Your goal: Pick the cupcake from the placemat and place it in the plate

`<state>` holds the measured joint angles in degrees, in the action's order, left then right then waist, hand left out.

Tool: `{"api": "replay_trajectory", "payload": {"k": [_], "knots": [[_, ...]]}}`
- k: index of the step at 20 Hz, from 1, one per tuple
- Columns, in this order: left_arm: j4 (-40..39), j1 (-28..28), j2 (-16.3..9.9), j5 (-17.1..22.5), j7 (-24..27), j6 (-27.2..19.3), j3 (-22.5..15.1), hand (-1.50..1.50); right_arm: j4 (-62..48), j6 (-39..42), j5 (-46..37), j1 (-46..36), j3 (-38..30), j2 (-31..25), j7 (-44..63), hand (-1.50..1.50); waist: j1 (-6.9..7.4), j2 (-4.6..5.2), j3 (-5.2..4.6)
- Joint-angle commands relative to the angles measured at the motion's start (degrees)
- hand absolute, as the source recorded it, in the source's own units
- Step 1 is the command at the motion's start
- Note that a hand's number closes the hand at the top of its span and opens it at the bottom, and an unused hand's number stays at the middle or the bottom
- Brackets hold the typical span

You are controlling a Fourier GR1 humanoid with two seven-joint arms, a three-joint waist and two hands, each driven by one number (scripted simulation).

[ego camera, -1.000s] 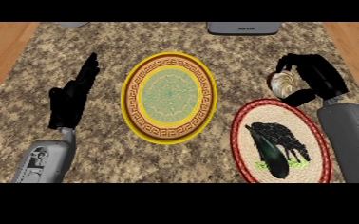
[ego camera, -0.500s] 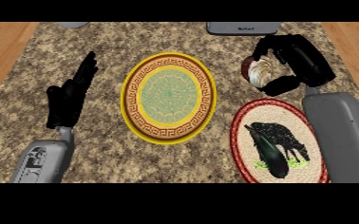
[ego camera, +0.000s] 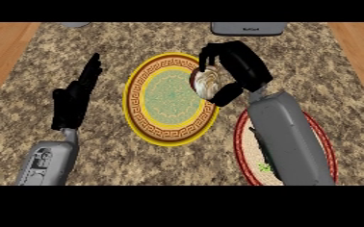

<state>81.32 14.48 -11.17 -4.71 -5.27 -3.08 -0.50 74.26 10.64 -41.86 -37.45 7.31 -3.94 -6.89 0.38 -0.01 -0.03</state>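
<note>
Right hand (ego camera: 235, 72) has its fingers and thumb curled round the cupcake (ego camera: 207, 83) and holds it over the right rim of the plate (ego camera: 171, 134), the landmark for all that follows. To finish this step well, the hand should, I judge, carry the cupcake further left toward the plate's green centre, lower it upright until the base rests flat, and only then uncurl. Right of the plate, and nearer the view's lower edge, the red-rimmed placemat (ego camera: 323, 144) lies mostly under the grey forearm. Left of the plate, the left hand (ego camera: 74, 98) rests open, fingers straight. The cupcake shows a pale, swirled cream-and-brown top, partly hidden by the fingers. Beyond the plate sits a grey object (ego camera: 247, 28), cut by the view's edge.
</note>
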Motion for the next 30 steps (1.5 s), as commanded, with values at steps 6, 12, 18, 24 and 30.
{"api": "replay_trajectory", "payload": {"k": [6, 12, 18, 24, 30], "knots": [[1.69, -1.98, -1.62, 0.81, 1.23, 2.85, 1.00, 0.00, -18.82, -10.87, -5.10, -8.78, 10.93, 3.88, 3.39, 1.50, 1.35, 0.29, 0.01], [-4.46, 3.19, 1.68, -1.23, 2.78, 0.35, 0.14, 0.00, -28.03, -19.63, 5.35, -10.16, 21.96, 3.93, 12.75, 1.50, 2.30, 0.70, 0.01], [-3.87, 4.00, -0.15, 0.24, 0.60, 3.21, 1.17, 0.00, -36.37, -22.93, 18.52, -12.52, 26.90, 3.94, 8.20, -1.50, 3.06, 0.83, 0.05], [0.87, 1.82, 1.32, -1.24, -1.92, 1.56, -0.76, 0.00, -35.09, -24.19, 30.74, -11.86, 25.73, 3.94, 1.04, -1.50, 3.75, 0.79, 0.12], [-1.92, 1.54, 1.03, -1.40, -0.21, 0.76, 0.92, 0.00, -34.14, -26.36, 39.44, -11.34, 14.94, 3.94, -4.41, -1.50, 1.04, 0.49, 0.09]]}}
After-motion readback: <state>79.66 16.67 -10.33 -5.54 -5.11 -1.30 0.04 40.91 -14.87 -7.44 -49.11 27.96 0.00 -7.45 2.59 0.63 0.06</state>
